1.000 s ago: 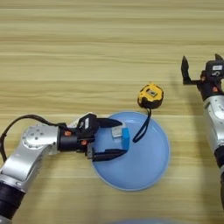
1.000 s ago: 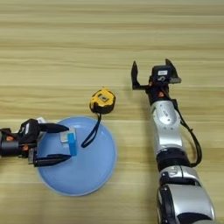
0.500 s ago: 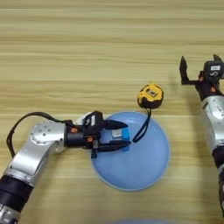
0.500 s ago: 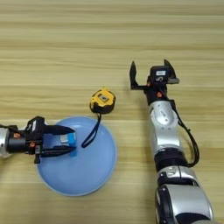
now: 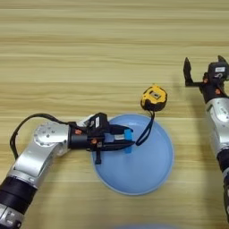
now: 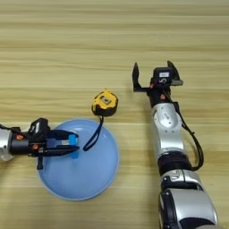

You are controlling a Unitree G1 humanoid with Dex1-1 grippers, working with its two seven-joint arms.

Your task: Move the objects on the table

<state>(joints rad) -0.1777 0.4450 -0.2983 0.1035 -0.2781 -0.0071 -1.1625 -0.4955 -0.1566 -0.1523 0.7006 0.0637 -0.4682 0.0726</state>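
Blue bar (image 5: 128, 134) in left end effector (image 5: 127, 137) (over plate (image 5: 147, 174)) — no legible writing.

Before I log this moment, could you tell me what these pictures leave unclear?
- Blue bar: mostly hidden between the left gripper's fingers over the plate; both views leave it unclear whether it touches the plate.
- Tape measure: its face markings are too small.
- Right gripper: open and parked; one finger is partly hidden by its body.
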